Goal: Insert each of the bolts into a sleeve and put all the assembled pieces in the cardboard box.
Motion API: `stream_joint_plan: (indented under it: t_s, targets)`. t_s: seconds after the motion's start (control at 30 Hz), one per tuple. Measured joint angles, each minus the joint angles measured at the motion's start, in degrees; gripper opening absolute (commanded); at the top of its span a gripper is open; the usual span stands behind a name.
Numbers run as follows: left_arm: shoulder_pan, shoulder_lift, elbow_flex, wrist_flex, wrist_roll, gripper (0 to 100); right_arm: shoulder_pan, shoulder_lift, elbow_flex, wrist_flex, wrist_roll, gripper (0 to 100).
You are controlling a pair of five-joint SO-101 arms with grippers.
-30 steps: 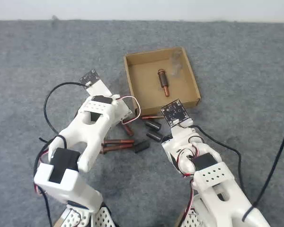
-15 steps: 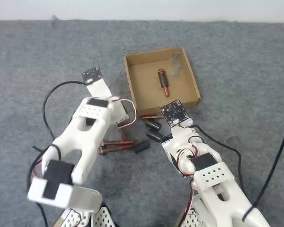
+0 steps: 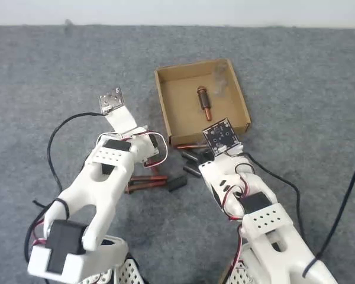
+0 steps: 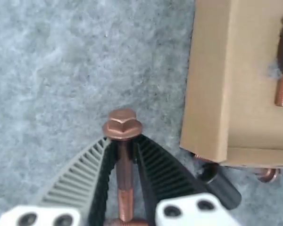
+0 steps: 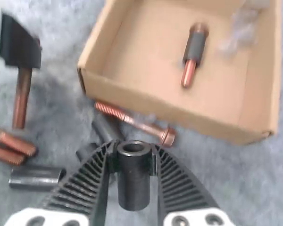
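Note:
My left gripper [image 4: 122,141] is shut on a copper bolt [image 4: 123,162] whose hex head points away from the wrist; it hangs over the carpet just beside the cardboard box [image 4: 212,94]. Close to the box's near wall [image 5: 146,101], my right gripper [image 5: 132,149] is shut on a black sleeve [image 5: 132,181] with its bore facing up. One assembled piece [image 3: 204,102] lies inside the box [image 3: 164,109]. A loose bolt [image 5: 134,123] rests against the box front. More bolts [image 3: 147,182] and sleeves [image 3: 177,183] lie between the arms.
The left arm [image 3: 115,171] and right arm [image 3: 242,195] stand close together in front of the box. Grey carpet stretches out on all sides. Cables [image 3: 56,136] loop beside the left arm, and another runs off the right arm [image 3: 284,183].
The left arm has risen slightly, lifting its bolt off the carpet. The right wrist has shifted a little toward the box.

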Motion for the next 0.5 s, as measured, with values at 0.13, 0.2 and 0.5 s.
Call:
stream_joint_plan:
  t_s: [0.13,0.2,0.5]
  targets:
    - [0.0,0.0,0.0,0.0,0.0,1,0.0,0.09,0.35,-6.95,0.0,3.2]
    - [0.0,0.0,0.0,0.0,0.0,1,0.09,0.09,0.35,-9.49,0.0,3.2]
    - [0.0,0.0,0.0,0.0,0.0,1,0.0,0.0,1.49,-20.13,0.0,16.9]
